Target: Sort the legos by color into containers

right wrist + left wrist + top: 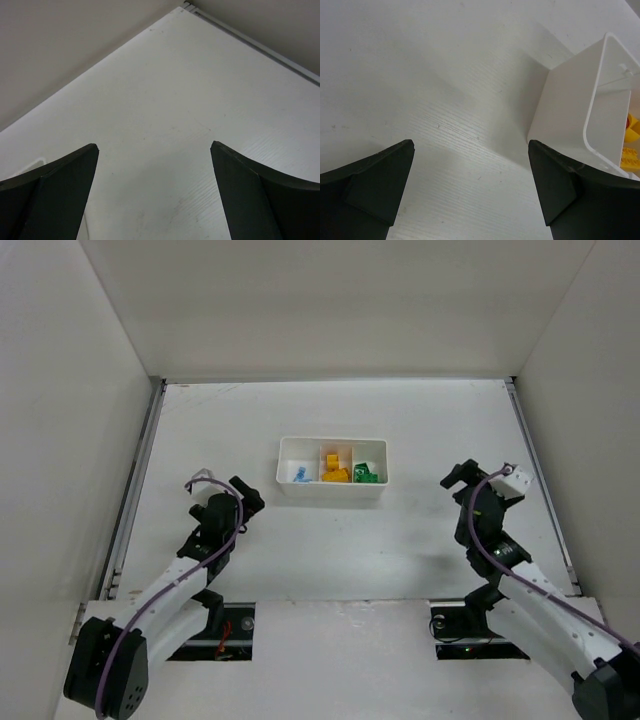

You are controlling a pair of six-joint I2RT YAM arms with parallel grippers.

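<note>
Long white plastic tray (330,491): light-blue bricks (299,474), yellow-orange bricks (335,472), green bricks (366,474), one colour per compartment. My left gripper (470,145), right gripper (154,145): wide open, empty. Judged sorted; park both clear of tray.

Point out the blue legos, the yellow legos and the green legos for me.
blue legos (299,475), top external view, middle of the small blue cluster.
yellow legos (336,471), top external view, middle of the yellow-orange pile.
green legos (366,474), top external view, middle of the green cluster.
</note>
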